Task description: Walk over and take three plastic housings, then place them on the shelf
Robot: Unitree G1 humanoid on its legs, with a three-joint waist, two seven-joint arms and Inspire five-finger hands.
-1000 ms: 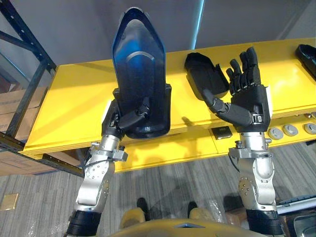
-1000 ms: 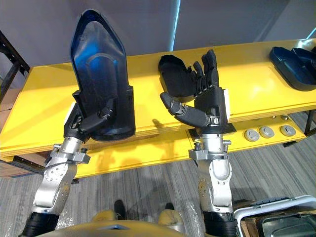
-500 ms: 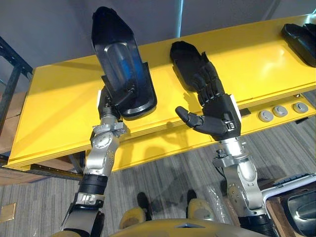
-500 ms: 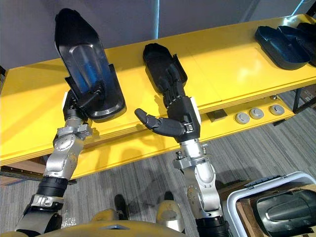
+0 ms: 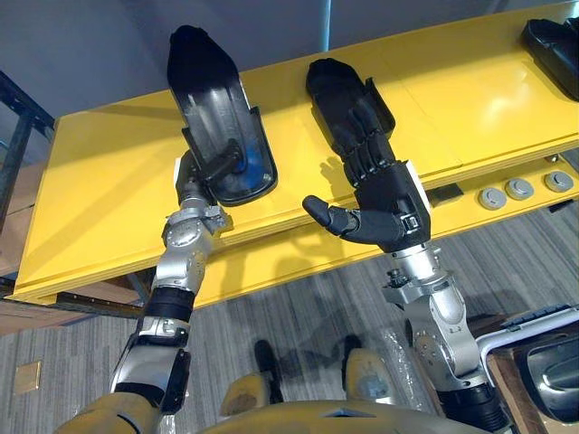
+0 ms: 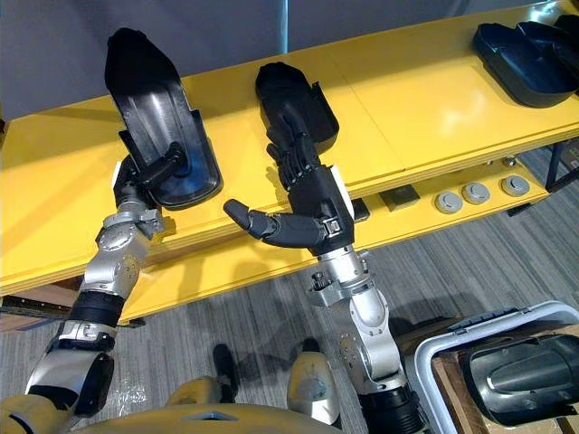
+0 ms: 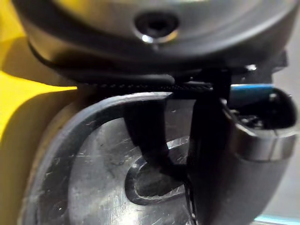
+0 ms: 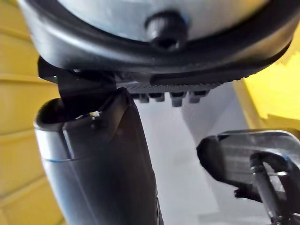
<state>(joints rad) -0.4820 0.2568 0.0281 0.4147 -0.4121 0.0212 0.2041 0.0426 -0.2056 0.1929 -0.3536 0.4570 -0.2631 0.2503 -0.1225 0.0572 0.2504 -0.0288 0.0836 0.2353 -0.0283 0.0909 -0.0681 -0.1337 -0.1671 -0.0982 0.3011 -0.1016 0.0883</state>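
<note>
Plastic housing [image 5: 210, 108] gripped by left hand [image 5: 190, 181] over shelf [image 5: 99, 199] | right hand [image 5: 387, 206] fingers spread

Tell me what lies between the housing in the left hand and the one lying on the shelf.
Nothing but bare yellow shelf separates the held housing from the lying housing, as the left eye view shows.

Glossy black housing [image 5: 213, 108] at 11 o'clock, matte black housing [image 5: 330, 86] at 12, yellow shelf [image 5: 99, 199], grey streaked floor [image 5: 289, 307] at 6.
</note>
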